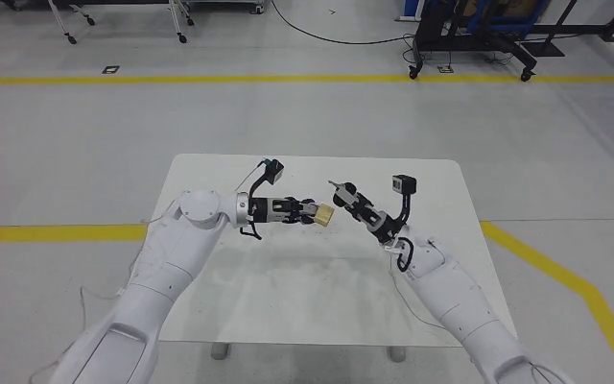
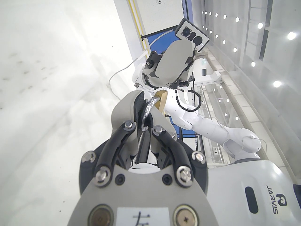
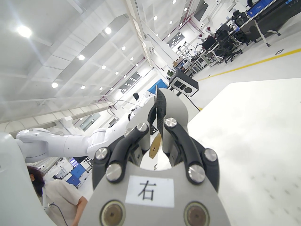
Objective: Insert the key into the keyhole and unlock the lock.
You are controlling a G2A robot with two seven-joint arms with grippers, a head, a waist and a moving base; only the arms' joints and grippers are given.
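A brass padlock point(image 1: 325, 215) hangs in the air over the middle of the white table point(image 1: 288, 298). My left gripper point(image 1: 309, 211) is shut on its steel shackle point(image 2: 147, 110), and the brass body point(image 2: 162, 99) sticks out past the fingertips. My right gripper point(image 1: 343, 196) hovers just right of the padlock and slightly farther back, shut on the key. The key's head point(image 3: 155, 147) is hidden between the fingers point(image 3: 175, 109), and its thin blade point(image 3: 156, 90) pokes out at the tips. From the left wrist view, the right gripper point(image 2: 172, 68) sits just beyond the padlock.
Both arms meet above the table's centre. Bare white tabletop point(image 3: 247, 123) lies on all sides of them. Yellow floor lines point(image 1: 288, 79) and a black wheeled stand point(image 1: 470, 48) are far off the table.
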